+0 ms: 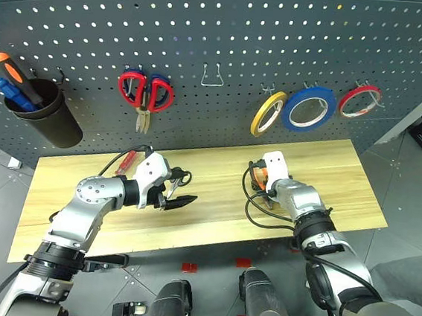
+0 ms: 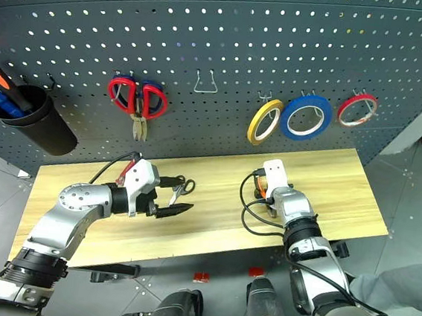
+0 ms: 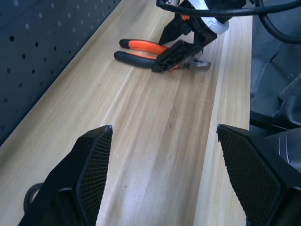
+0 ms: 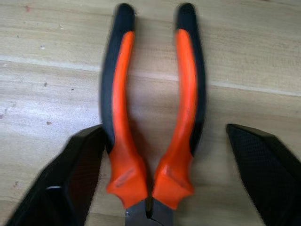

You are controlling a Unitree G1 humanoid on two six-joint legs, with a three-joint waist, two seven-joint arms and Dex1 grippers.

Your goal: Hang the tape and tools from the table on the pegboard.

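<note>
While the right gripper [image 4: 155, 155] sits low over the pliers [image 4: 153, 117], its fingers are spread on either side of the orange-and-black handles, one touching and not yet pinching. They lie on the table [image 1: 343, 186] near its back edge, right of centre. Left gripper [image 3: 162, 174] is spread too, empty, with the small scissors [image 2: 180, 187] just beside it. Blue tape [image 1: 310, 109] already hangs on the pegboard [image 1: 209, 23].

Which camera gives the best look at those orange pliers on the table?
The right wrist view: the pliers lie flat between the right gripper fingers, both handles clear. The left wrist view shows them farther off, partly covered; the eye views mostly hide them.
</note>
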